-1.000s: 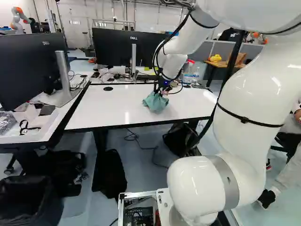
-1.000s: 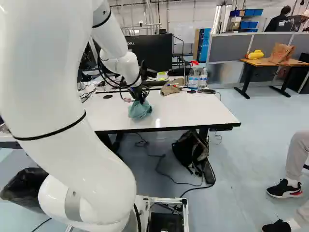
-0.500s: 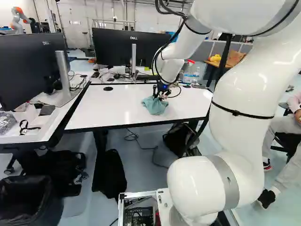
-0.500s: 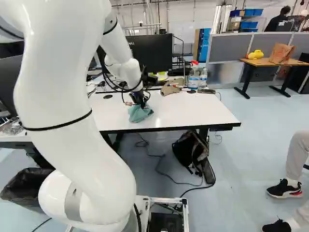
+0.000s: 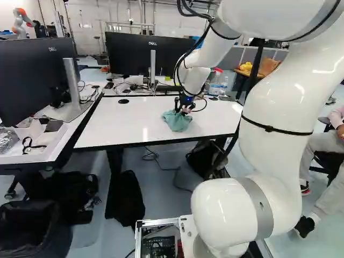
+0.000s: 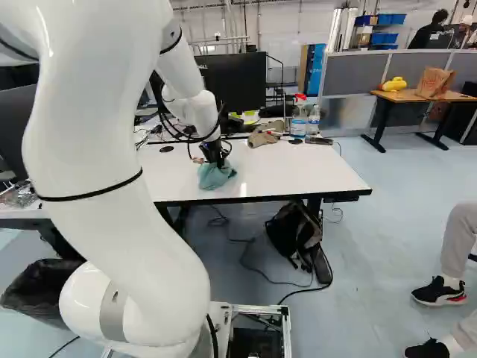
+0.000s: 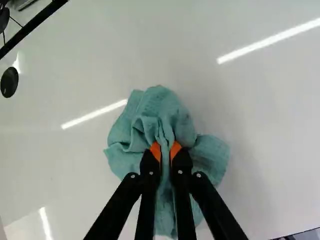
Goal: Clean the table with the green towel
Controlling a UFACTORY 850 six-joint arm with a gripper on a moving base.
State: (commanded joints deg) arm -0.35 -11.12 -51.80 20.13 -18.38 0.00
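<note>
Between the claw's [image 5: 184, 109] pads [image 7: 155, 149], the towel [image 7: 167, 112] bunches

The white arm [image 5: 271, 126] rises from its lowest joint [image 5: 226, 212], arches over and reaches forward, wrist [image 5: 194, 80] angled down. The black claw [image 5: 183, 110] points downward, its orange pads [image 7: 155, 150] drawn in to a narrow gap.

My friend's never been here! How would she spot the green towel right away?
Look for the big white table ahead of the robot arm. On it, under the black gripper, sits a crumpled blue-green towel. It's pinched between two orange pads, unlike the tan bundle near the bottles.
</note>
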